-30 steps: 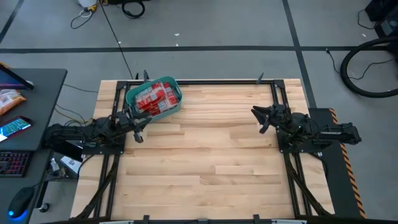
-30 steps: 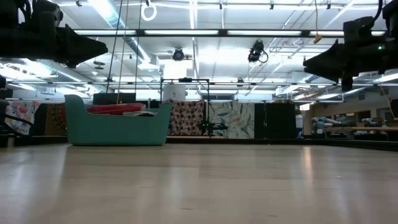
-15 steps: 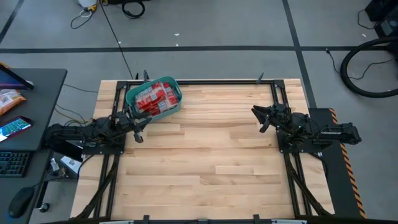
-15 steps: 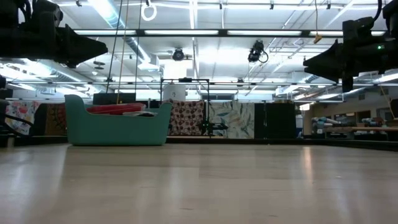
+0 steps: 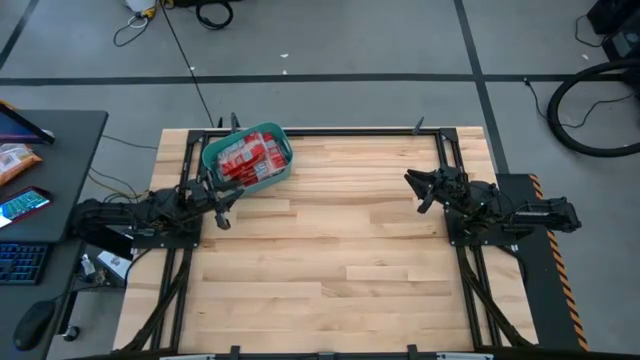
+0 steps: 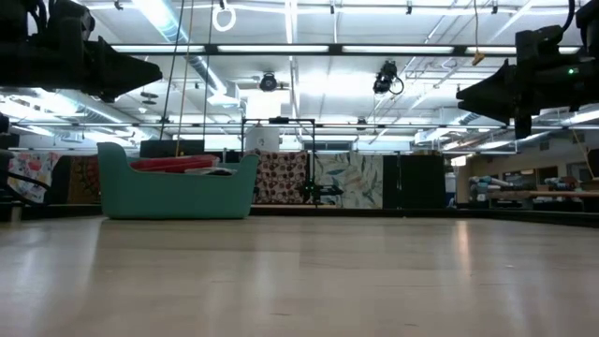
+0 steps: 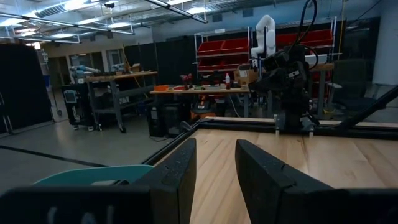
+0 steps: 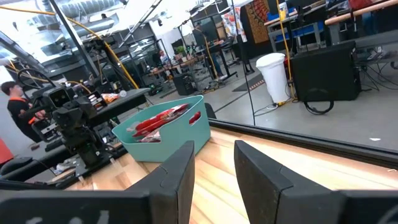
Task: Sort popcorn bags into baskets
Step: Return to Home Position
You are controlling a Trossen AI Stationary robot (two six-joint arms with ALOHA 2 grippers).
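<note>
The teal basket [image 5: 248, 157] stands on its base at the table's far left corner, and several red popcorn bags [image 5: 244, 158] lie inside it; the low view shows the basket [image 6: 178, 190] with the bags [image 6: 174, 164] just above its rim, and it also shows in the right wrist view [image 8: 163, 129]. My left gripper [image 5: 224, 206] hovers above the table at the left edge, just near of the basket, fingers open [image 7: 214, 163]. My right gripper [image 5: 416, 192] hovers at the right edge, fingers open [image 8: 213, 167], empty.
Bare wooden table [image 5: 330, 240] between the arms, framed by a dark metal rail [image 5: 350, 130]. A desk [image 5: 40, 150] with an orange-brown snack packet [image 5: 15, 160], a phone and a keyboard stands left of the table. A person [image 8: 15, 106] is beyond the left side.
</note>
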